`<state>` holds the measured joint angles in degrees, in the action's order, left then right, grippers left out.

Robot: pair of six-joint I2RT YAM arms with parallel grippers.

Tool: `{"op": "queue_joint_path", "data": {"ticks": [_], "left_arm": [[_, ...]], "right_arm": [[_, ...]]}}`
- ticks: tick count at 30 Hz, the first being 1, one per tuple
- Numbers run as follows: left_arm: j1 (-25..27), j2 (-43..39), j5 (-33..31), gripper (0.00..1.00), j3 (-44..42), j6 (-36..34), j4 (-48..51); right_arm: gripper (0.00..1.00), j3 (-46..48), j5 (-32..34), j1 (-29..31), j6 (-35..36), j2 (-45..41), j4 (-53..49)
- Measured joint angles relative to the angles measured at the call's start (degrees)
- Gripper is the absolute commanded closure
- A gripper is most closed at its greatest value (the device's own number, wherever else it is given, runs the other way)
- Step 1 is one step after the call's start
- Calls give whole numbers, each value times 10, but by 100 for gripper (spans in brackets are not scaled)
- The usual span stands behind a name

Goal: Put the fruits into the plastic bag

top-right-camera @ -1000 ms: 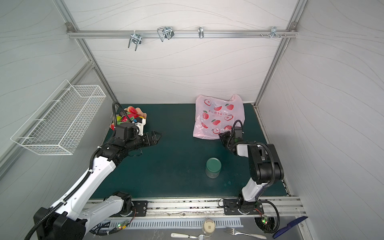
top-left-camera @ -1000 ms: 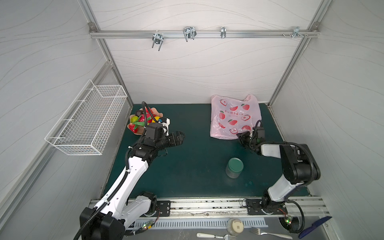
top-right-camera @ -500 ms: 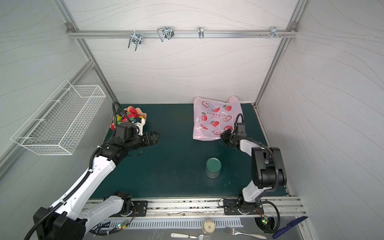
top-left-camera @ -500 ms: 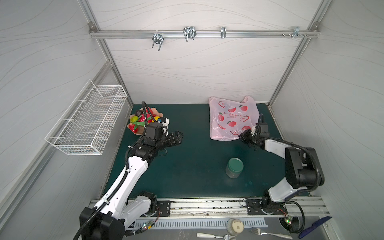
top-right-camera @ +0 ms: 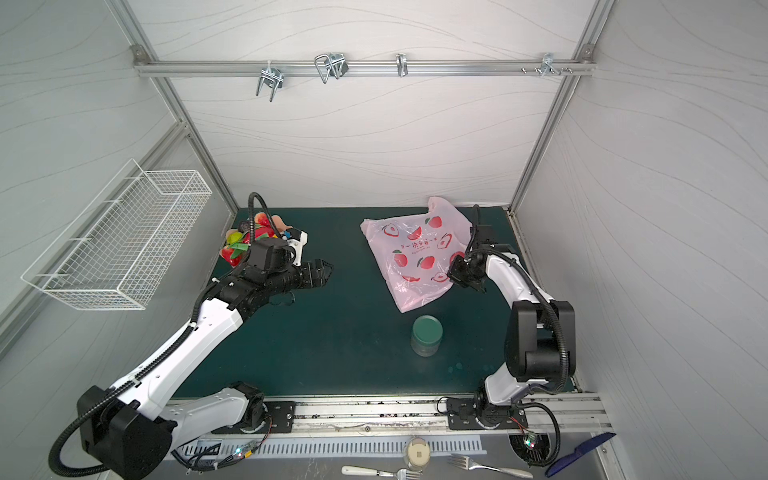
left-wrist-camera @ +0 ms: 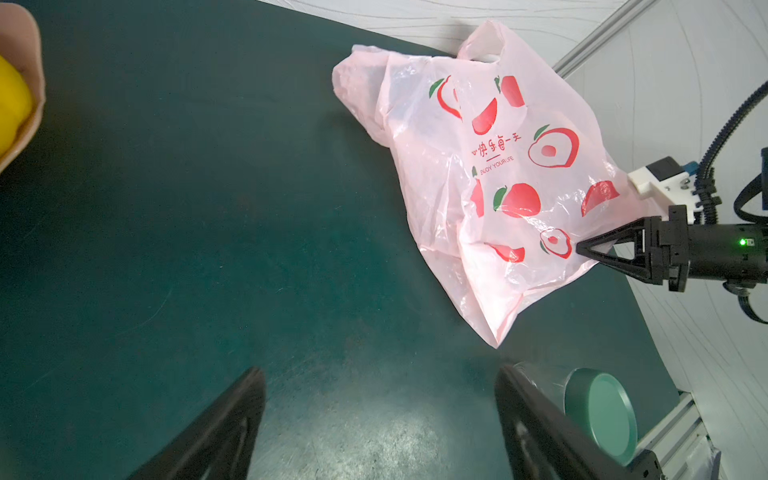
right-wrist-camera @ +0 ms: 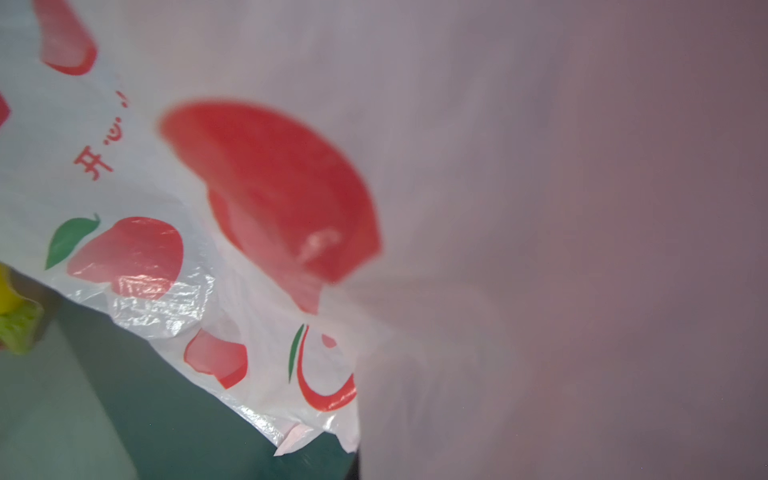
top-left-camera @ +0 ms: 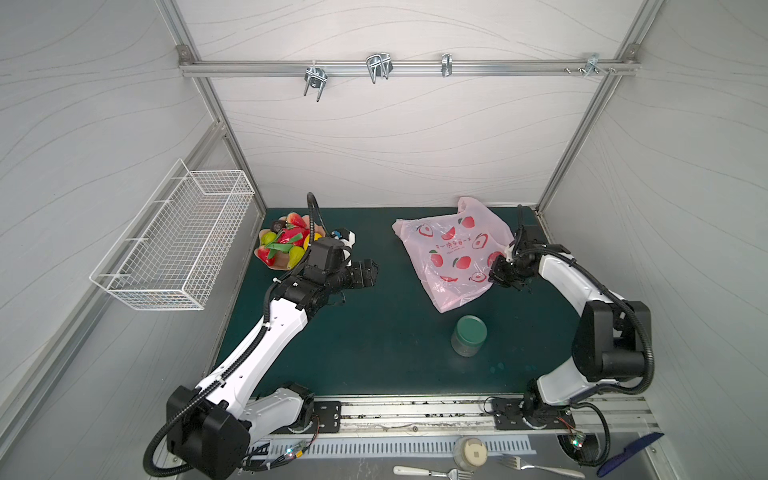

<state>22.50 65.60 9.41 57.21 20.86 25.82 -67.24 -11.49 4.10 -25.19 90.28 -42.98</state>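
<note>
Right gripper (left-wrist-camera: 581, 249) clamps plastic bag (left-wrist-camera: 490, 166) edge, likely to open it. Left gripper (top-left-camera: 368, 272) gapes empty, near fruits (top-left-camera: 282, 245).

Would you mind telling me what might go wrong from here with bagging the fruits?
1. The right fingers are shut on only a thin edge of the plastic bag; the film may slip out or tear if pulled.
2. No open mouth shows on the bag, so fruits brought by the open left fingers may land on the mat.
3. The bag's lower corner lies near the jar; dragging could tip it.
</note>
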Motion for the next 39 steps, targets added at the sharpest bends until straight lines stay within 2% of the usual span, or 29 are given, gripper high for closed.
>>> {"op": "queue_joint_path", "data": {"ticks": [9,19,21,23,25,31,33,35,39], "left_arm": [[18,19,-10,11,13,-18,-6],[19,17,-20,11,19,-42,5],[19,14,-20,11,19,-44,10],[19,12,-20,11,19,-45,14],[19,9,-21,11,19,-47,19],[19,-3,-24,10,19,-51,46],[19,-7,-24,10,19,-52,48],[19,-11,-25,10,19,-52,48],[19,-12,-24,10,19,-52,48]], "right_arm": [[94,-98,166,-4,103,59,-118],[91,-170,341,-28,192,138,-127],[80,-179,376,-28,211,151,-111],[56,-187,404,-28,233,165,-91],[41,-203,425,-28,243,179,-76],[20,-283,449,-19,230,201,-61],[9,-294,439,-9,219,188,-55],[2,-299,412,7,202,168,-55],[1,-327,338,53,167,137,-61]]}}
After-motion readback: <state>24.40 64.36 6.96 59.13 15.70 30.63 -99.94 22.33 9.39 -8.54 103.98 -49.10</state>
